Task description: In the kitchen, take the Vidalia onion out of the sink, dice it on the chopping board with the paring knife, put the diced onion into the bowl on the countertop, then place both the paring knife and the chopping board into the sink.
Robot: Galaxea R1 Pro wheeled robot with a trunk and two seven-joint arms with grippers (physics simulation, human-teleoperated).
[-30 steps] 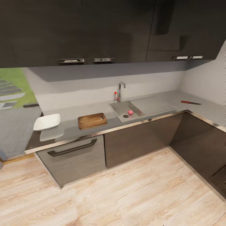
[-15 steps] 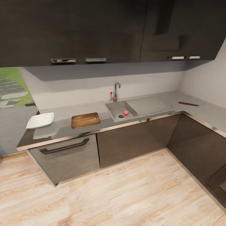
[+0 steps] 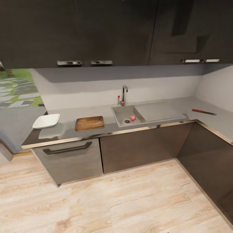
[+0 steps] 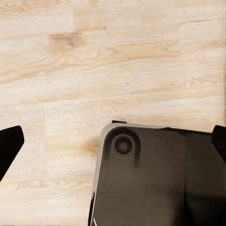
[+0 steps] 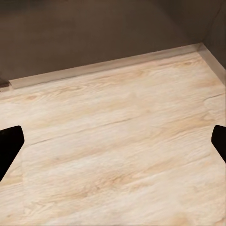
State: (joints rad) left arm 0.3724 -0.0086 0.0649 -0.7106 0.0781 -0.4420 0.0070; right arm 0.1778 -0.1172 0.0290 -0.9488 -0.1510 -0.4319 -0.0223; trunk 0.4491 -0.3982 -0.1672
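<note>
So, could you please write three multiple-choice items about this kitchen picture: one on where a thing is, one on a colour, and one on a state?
1. Where is the onion?
A. in the sink, beside the drain
B. on the chopping board
C. in the bowl

2. What colour is the knife handle?
A. blue
B. red
C. white

3. What is the state of the chopping board?
A. standing in the sink
B. covered with diced onion
C. lying flat and bare on the countertop

Answers:
1. A, the pinkish bulb sits in the basin next to the round drain.
2. B, the handle shows red on the worktop at the far right.
3. C, the board lies flat between the bowl and the sink with nothing on it.
</note>
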